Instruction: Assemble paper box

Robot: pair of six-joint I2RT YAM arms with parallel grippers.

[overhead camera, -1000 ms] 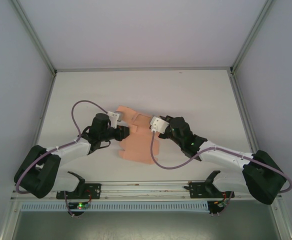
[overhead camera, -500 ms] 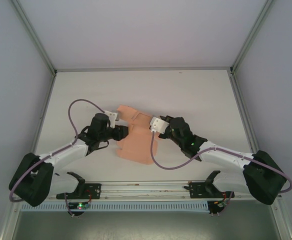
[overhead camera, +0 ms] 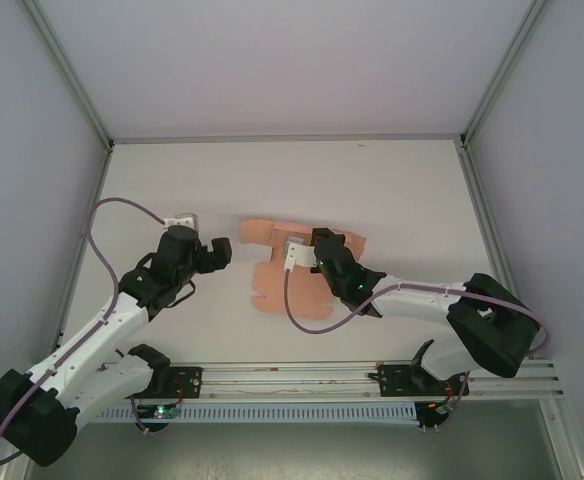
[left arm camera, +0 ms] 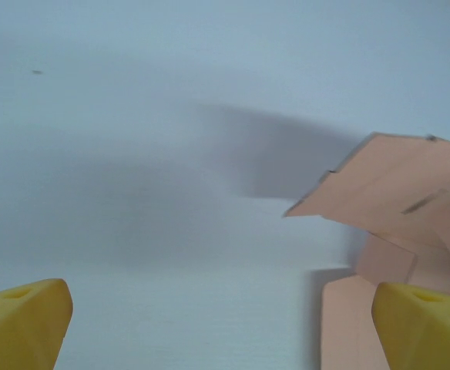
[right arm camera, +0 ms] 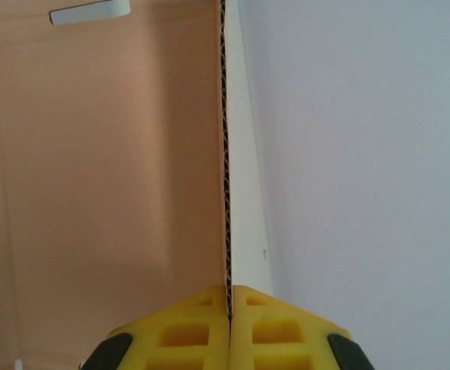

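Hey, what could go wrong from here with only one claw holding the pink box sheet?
1. The right claw pinches only a thin edge of the paper box; the card may slip out or crease there if pulled.
2. The left claw stands open, apart from the sheet, so nothing pins it down; a fold may just drag the whole sheet across the table.

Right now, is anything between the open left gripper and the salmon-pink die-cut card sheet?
Nothing visible. Just bare white table lies between the left gripper and the salmon-pink card sheet. The right gripper pinches a panel edge of the sheet, off that path.
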